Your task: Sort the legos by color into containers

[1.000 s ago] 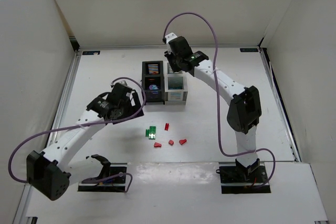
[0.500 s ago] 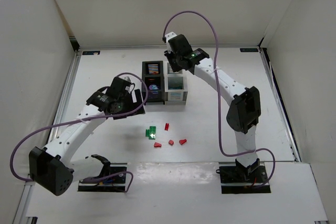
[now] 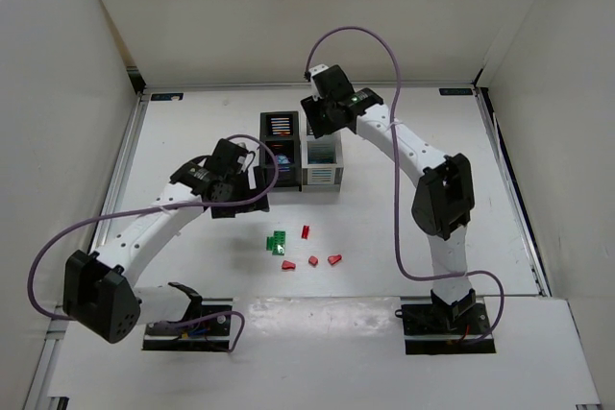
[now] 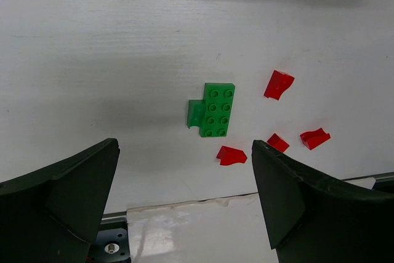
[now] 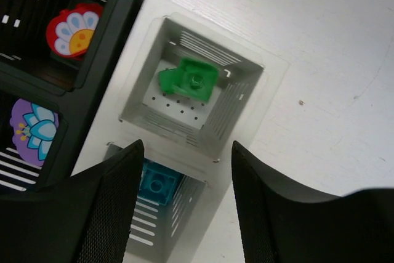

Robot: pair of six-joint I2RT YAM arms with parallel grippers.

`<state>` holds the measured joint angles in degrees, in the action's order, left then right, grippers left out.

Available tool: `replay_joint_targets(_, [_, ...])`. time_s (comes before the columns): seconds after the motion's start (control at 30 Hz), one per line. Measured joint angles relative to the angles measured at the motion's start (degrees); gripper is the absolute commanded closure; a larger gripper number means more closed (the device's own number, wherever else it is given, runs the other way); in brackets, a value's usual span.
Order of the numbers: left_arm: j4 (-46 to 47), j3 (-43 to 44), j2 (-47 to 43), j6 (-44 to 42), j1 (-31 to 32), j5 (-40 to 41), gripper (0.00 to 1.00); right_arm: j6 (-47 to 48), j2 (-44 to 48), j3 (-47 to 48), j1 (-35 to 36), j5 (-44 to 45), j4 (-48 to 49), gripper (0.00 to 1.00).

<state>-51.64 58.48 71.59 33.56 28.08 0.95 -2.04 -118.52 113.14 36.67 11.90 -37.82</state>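
**Both pincers spread, loose legos lying near the arms**

From above, the bench [image 3: 192,132] carries two bins side by side at its middle: the black bin [image 3: 280,128] on the left, the white bin [image 3: 322,175] touching it on the right. The left pincer [image 3: 258,180] hangs just beside the black bin's near left corner. The right pincer [image 3: 316,130] hovers over the far part of the white bin. Nearer the arm bases a little cluster lies on the bare bench: a green brick [image 3: 279,241] with four red pieces around it, one [image 3: 306,231] just to its right and three more [image 3: 313,260] in a loose row on the near side.

The left wrist camera looks down past its own pincer [image 4: 184,149], whose fingers [image 4: 68,201] stand wide apart and hold nothing. Between them on the bench lies the green brick [image 4: 215,110], studs up, with the red pieces [image 4: 278,84] scattered to its right and below, none touching it.

The right wrist camera shows its pincer [image 5: 188,149] also spread and empty. Beneath it, one compartment of the white bin [image 5: 237,100] holds a green piece [image 5: 189,79]; the neighbouring compartment holds a teal brick [image 5: 157,186]. In the black bin [image 5: 92,100] alongside sit two flower pieces, a red-and-white one [image 5: 74,29] and a purple one [image 5: 34,124], each in its own compartment.
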Motion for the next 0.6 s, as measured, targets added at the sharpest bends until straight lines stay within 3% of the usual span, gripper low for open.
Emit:
replay_joint_targets(0.3, [3.3, 0.09, 5.86, -3.1, 3.58, -1.03, 0.0, -0.68, 4.68, -3.98, -0.92, -0.15, -0.37, 0.36])
replay_joint_targets(0.53, [6.45, -0.22, 8.83, -3.52, 9.01, 0.46, 0.02, -2.29, 20.31, -14.51, 1.14, 2.4, 0.5, 0.36])
replay_joint_targets(0.6, [8.02, -1.2, 9.84, -2.8, 10.97, 1.27, 0.06, -3.61, 24.96, -18.01, 1.29, 2.95, 0.74, 0.36])
